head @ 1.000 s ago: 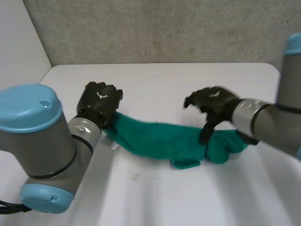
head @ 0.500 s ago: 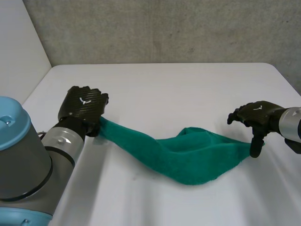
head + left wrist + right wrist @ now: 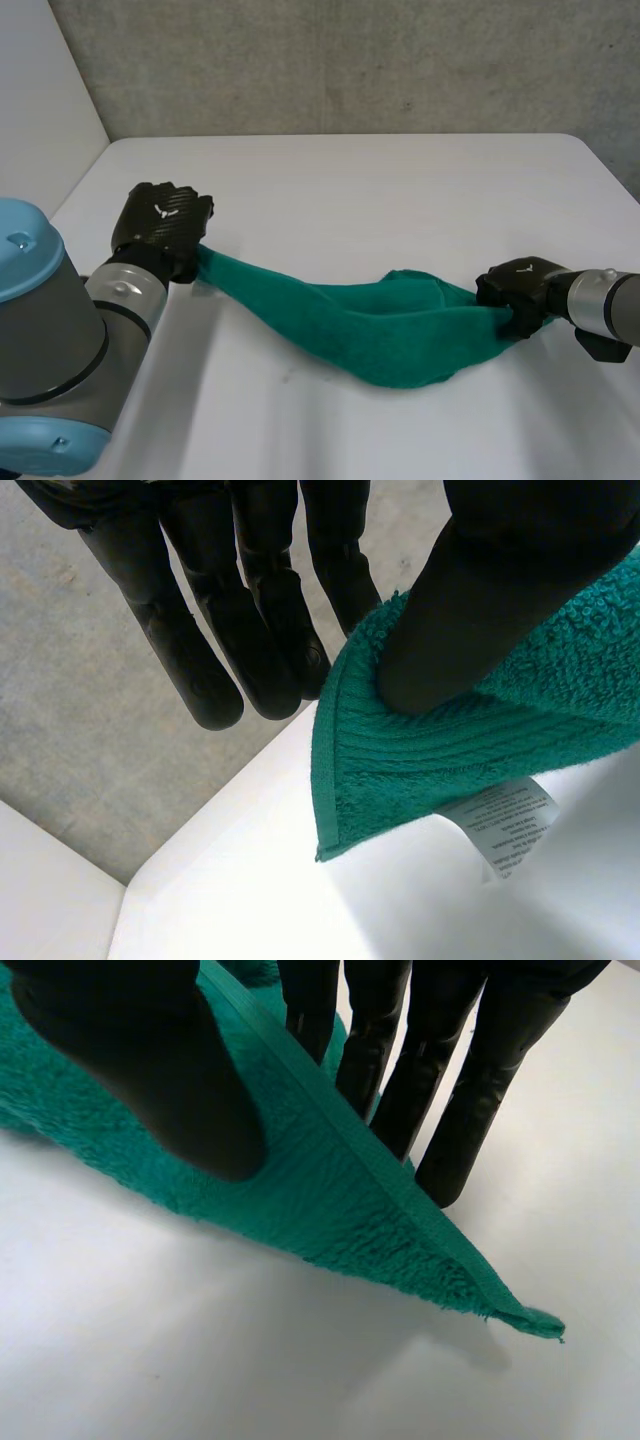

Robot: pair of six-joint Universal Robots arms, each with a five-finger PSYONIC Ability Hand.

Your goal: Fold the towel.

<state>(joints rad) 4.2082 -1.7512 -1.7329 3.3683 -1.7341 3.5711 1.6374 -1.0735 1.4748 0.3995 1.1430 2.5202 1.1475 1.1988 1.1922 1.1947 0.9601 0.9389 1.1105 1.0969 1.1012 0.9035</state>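
Note:
A green towel [image 3: 370, 330] runs in a bunched band between my two hands, raised at the left, its middle and right part lying on the white table [image 3: 400, 180]. My left hand [image 3: 160, 228] is shut on the towel's left corner. In the left wrist view the thumb [image 3: 500, 600] presses the towel [image 3: 470, 740] against the fingers [image 3: 250, 630], and a white label [image 3: 500, 825] hangs from the hem. My right hand [image 3: 515, 288] is shut on the towel's right end. In the right wrist view the thumb [image 3: 150, 1080] lies on the cloth [image 3: 320, 1200], the fingers [image 3: 450, 1090] are behind it, and a corner tip sticks out past them.
A grey wall runs behind the table's far edge. Bare table surface lies in front of the towel and beyond it. My left arm [image 3: 50, 340] rises at the near left corner.
My right hand has swung out to the right, dragging the towel's end, and has now shut on it. My left hand drew further left, so the bunched towel now stretches between them.

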